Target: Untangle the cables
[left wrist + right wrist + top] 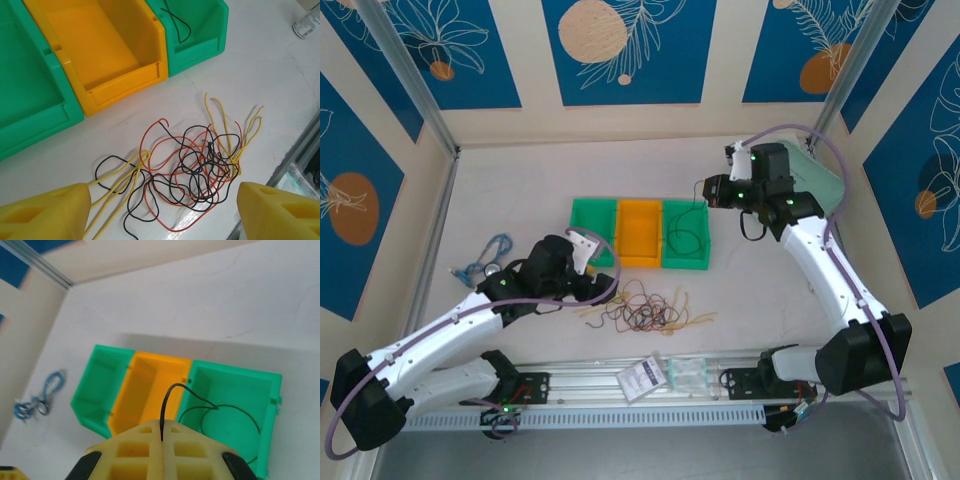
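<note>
Yellow, red and black cables, thread-thin and plastic-coated, are heaped in a loose knot on the white surface, just below and ahead of the left pincer. Its yellow fingers are spread wide and nothing is held. The strands are judged to be very light, limp and a little springy, so a pull on one is likely to drag the whole heap along. A free end at the rim of the knot, such as the yellow tails passing beside one finger, is judged the best place to be pinched. The right pincer is closed on a black wire, which is draped down into the green bin beneath it.
</note>
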